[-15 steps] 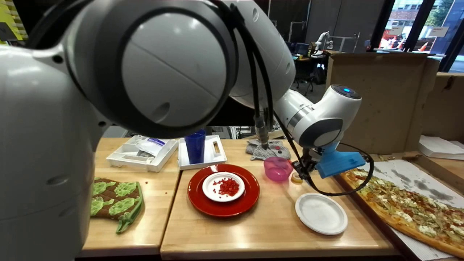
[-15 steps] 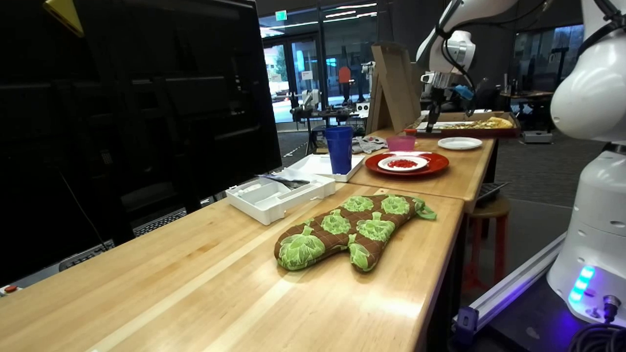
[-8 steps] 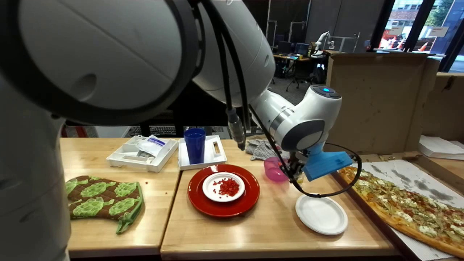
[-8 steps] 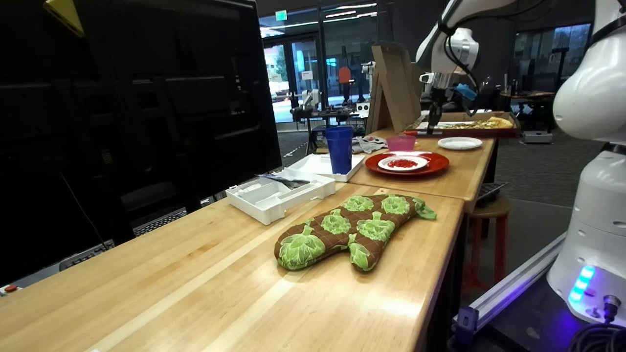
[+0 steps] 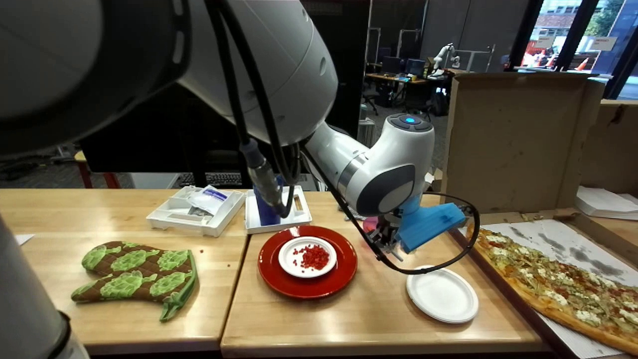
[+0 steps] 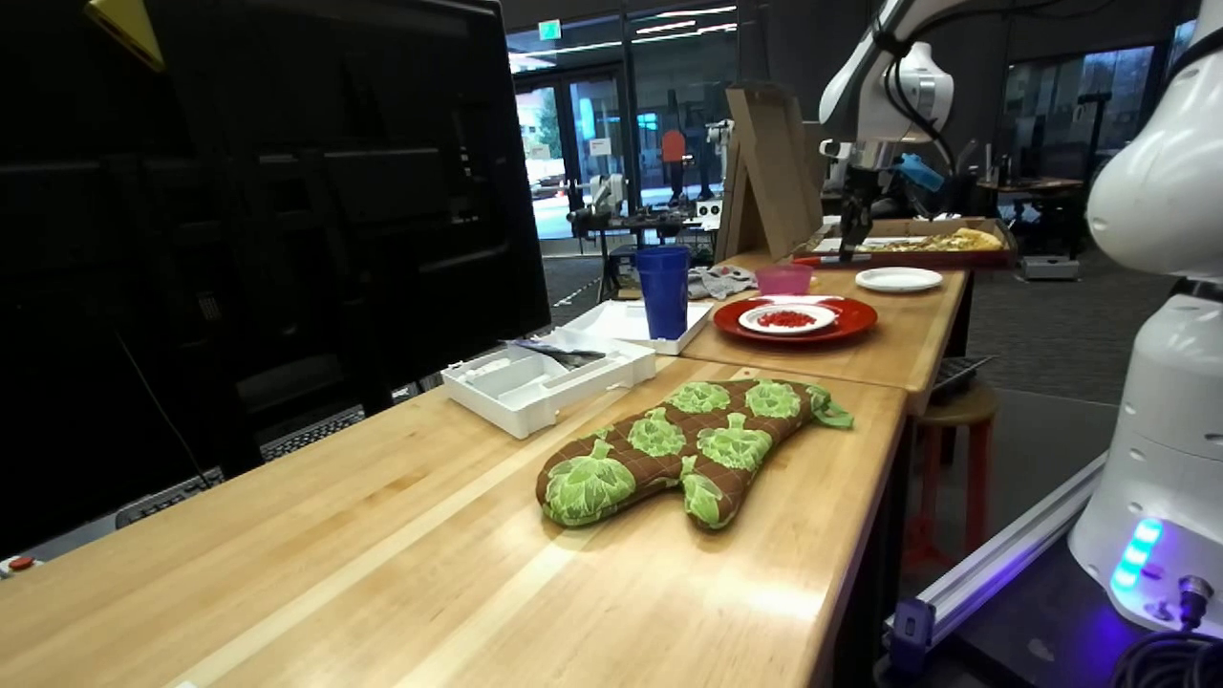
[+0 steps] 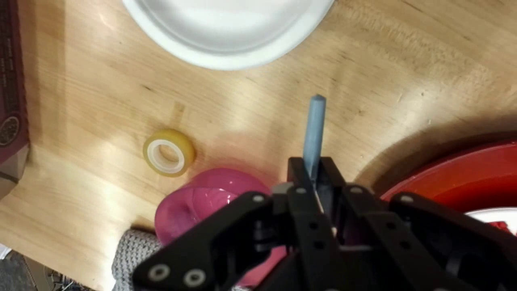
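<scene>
My gripper (image 7: 313, 163) is shut on a slender pen. The pen's grey end (image 7: 315, 125) sticks out past the black fingertips in the wrist view; its red end (image 6: 807, 261) shows in an exterior view. I hold it above the table, between a red plate (image 5: 307, 290) and a white paper plate (image 5: 442, 294). Below and beside the gripper in the wrist view is a pink translucent bowl (image 7: 230, 178), partly hidden by the fingers. A yellowish tape roll (image 7: 183, 146) lies next to the bowl.
A small white plate (image 5: 286, 259) with red bits sits on the red plate. An open pizza box (image 5: 518, 144) stands beyond the paper plate. A blue cup (image 6: 662, 291), white trays (image 6: 521, 416) and a patterned oven mitt (image 6: 659, 435) are also on the tables.
My gripper has travelled toward the red plate, leftward in an exterior view, still carrying the pen. The pen's grey end has come into sight. The tabletop things stay where they were.
</scene>
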You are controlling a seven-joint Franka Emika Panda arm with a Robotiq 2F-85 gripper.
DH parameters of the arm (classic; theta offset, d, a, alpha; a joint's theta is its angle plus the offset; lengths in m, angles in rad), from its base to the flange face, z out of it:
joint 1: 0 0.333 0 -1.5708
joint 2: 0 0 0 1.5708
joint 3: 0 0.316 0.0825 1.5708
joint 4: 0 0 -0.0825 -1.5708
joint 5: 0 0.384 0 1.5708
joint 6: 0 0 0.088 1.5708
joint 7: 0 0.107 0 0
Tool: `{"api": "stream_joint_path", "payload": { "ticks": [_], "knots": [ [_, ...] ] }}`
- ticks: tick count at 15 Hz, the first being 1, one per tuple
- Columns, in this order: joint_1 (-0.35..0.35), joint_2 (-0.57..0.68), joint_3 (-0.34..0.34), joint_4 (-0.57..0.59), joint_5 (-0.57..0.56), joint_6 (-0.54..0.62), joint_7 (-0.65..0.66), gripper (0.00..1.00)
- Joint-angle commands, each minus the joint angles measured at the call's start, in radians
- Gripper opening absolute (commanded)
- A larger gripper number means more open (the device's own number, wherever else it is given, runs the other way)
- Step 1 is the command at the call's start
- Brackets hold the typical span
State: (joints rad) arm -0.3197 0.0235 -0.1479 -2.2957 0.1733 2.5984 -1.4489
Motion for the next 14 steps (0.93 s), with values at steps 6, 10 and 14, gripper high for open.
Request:
{"api": "stream_joint_path", "payload": {
  "ticks": [6,10,14],
  "knots": [
    [0.088,-0.197,-0.035,-0.205,-0.079,0.089,0.032,0.03],
    [0.126,-0.235,-0.04,-0.253,-0.091,0.079,0.026,0.03],
    [0.164,-0.253,-0.042,-0.296,-0.095,0.079,0.009,0.03]
  ]
}}
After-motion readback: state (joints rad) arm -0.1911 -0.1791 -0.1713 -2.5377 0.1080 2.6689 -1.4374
